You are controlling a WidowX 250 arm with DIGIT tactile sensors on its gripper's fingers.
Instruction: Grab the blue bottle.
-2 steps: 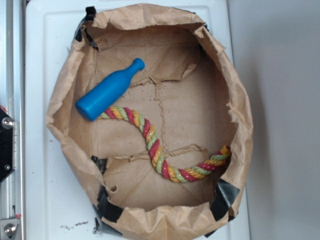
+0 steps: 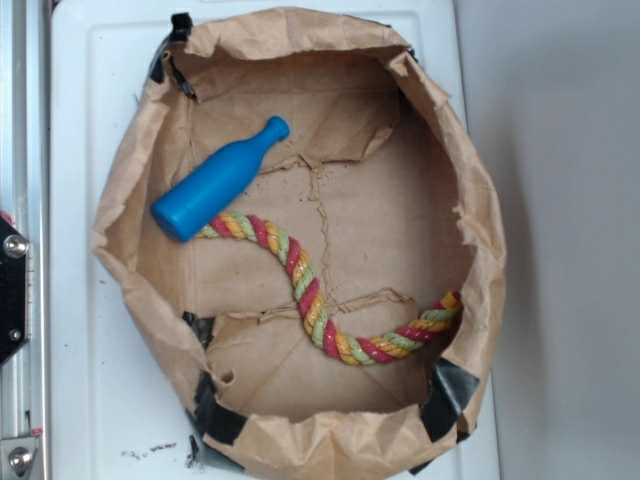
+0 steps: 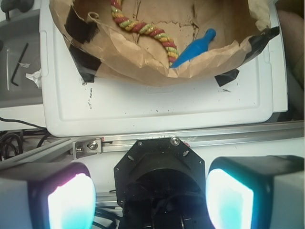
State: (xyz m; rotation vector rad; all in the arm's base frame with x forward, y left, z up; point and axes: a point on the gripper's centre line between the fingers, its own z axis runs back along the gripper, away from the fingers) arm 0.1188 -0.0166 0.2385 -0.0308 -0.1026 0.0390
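The blue bottle (image 2: 218, 180) lies on its side inside a brown paper bag (image 2: 130, 200), at the upper left, neck pointing up-right. Its base touches one end of a red, yellow and green rope (image 2: 310, 300). In the wrist view the blue bottle (image 3: 194, 47) shows at the top, behind the bag's near wall. My gripper (image 3: 150, 200) is open, its two fingers far apart at the bottom of the wrist view, with nothing between them. It hovers over the black base mount, well short of the bag. The gripper does not show in the exterior view.
The bag (image 3: 143, 67) stands on a white tray (image 2: 80, 330), with black tape (image 3: 81, 24) on its corners. An aluminium rail (image 3: 190, 138) runs between my gripper and the tray. A hex key (image 3: 16, 64) lies on the grey surface at left.
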